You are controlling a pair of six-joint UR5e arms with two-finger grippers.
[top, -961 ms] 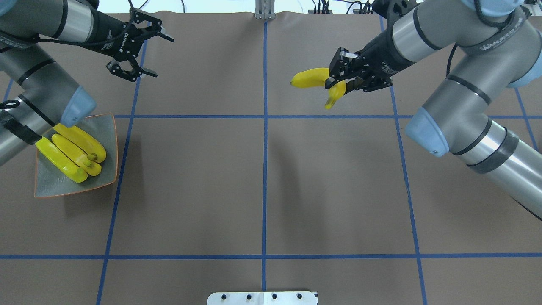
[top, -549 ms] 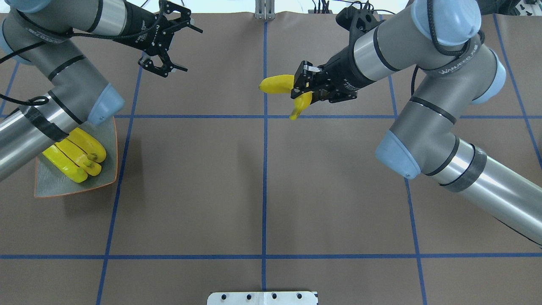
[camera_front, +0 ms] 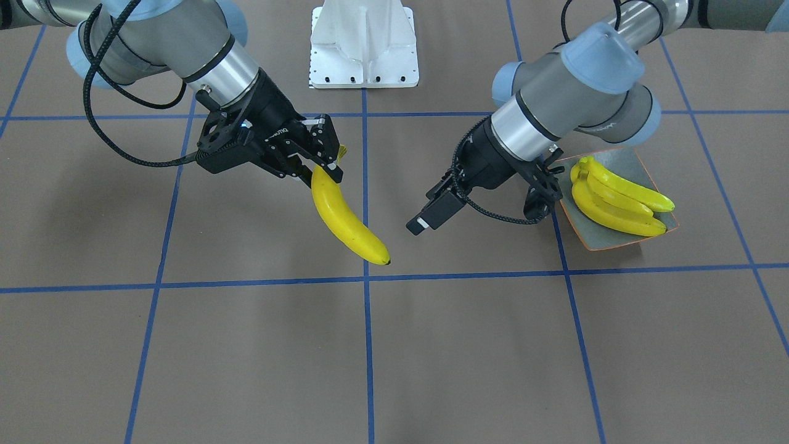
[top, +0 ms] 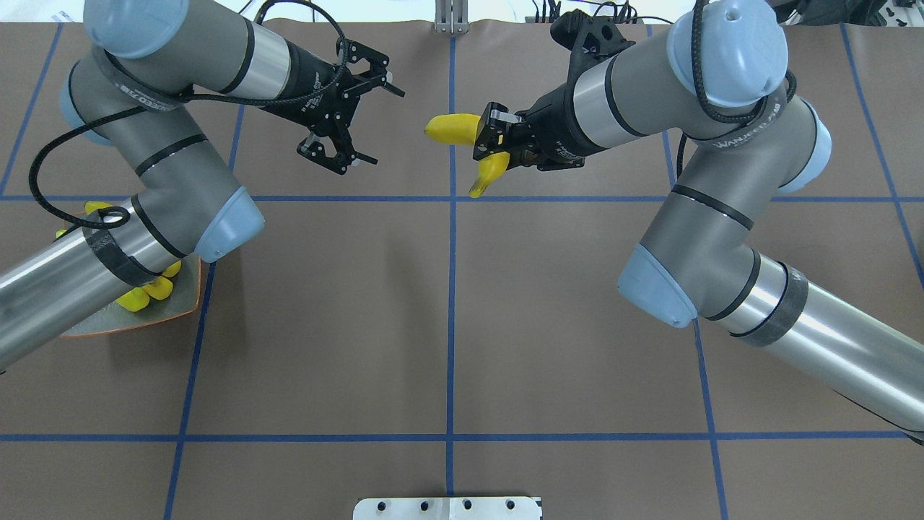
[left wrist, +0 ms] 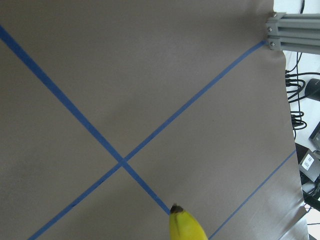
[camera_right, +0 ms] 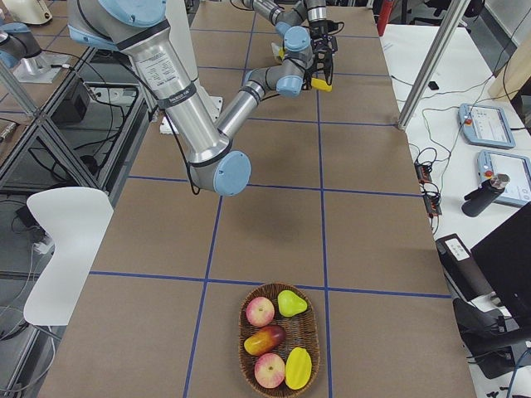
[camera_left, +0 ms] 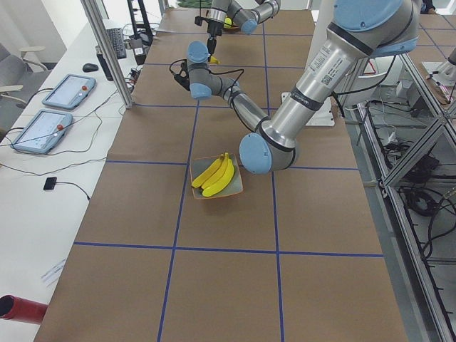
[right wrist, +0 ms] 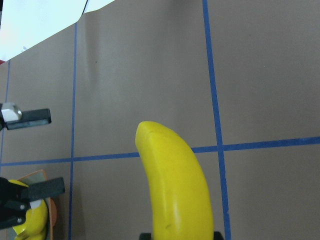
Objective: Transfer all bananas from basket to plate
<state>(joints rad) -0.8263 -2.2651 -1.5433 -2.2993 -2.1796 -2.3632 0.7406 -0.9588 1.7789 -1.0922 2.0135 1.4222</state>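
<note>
My right gripper is shut on a yellow banana and holds it above the table near the far centre line. It also shows in the front view, with the banana hanging toward the camera. My left gripper is open and empty, a short way left of the banana, its jaws facing it; its fingers show in the right wrist view. The banana's dark tip shows in the left wrist view. The grey-blue plate holds three bananas; overhead, my left arm half hides it.
A wicker basket with apples, a pear and other fruit sits at the table's right end; I see no bananas in it. A white mount sits at the near edge. Blue tape lines cross the brown table cover.
My right gripper has carried the banana left toward the centre line. My left gripper has swung right toward the banana and stayed open. The left arm now covers more of the plate.
</note>
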